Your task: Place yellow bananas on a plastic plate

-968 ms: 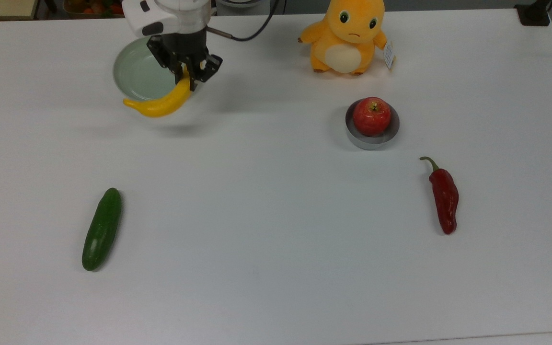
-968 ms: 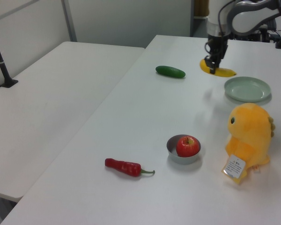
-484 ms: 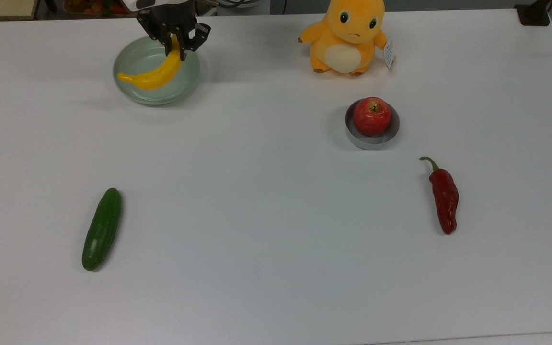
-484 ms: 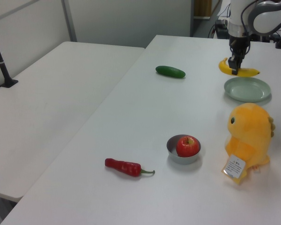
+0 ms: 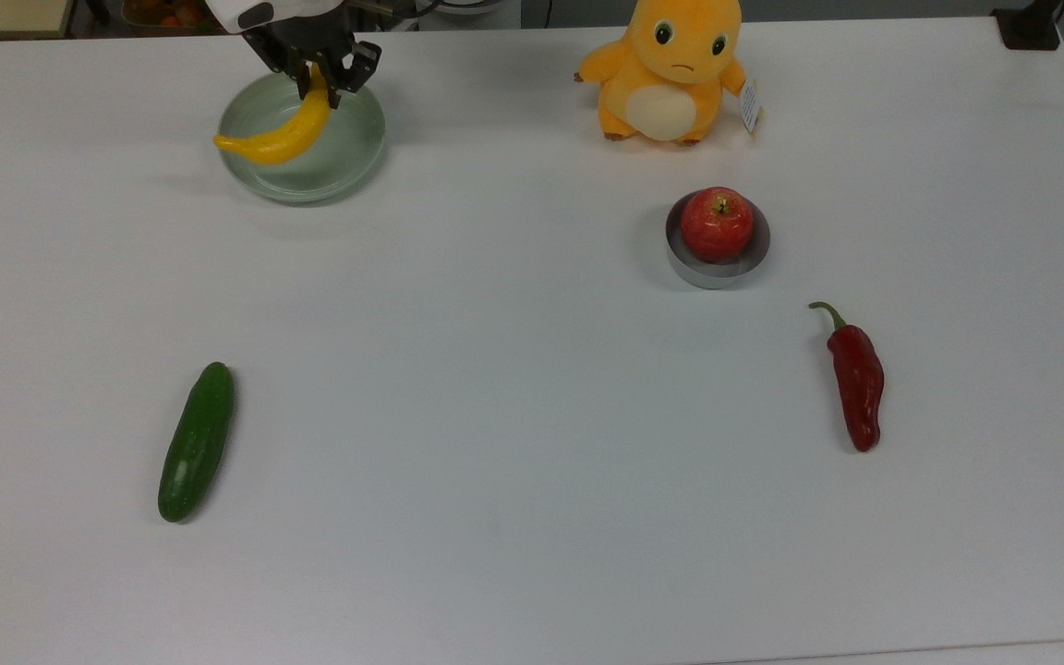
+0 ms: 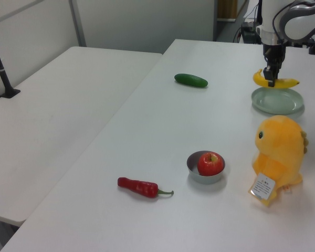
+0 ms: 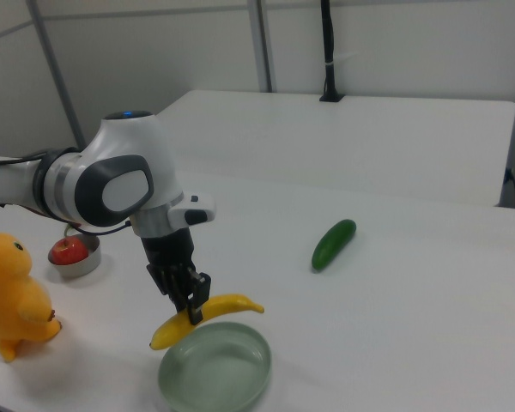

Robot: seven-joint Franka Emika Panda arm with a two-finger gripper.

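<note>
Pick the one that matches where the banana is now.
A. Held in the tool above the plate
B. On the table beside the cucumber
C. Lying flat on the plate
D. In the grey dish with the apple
A: the tool grips the banana, which hangs clear above the plate.

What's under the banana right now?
The pale green plate lies below the banana, which hangs clear of it, shut in the pincer. The plate's dish looks bare; in the top view the banana covers part of it.
</note>
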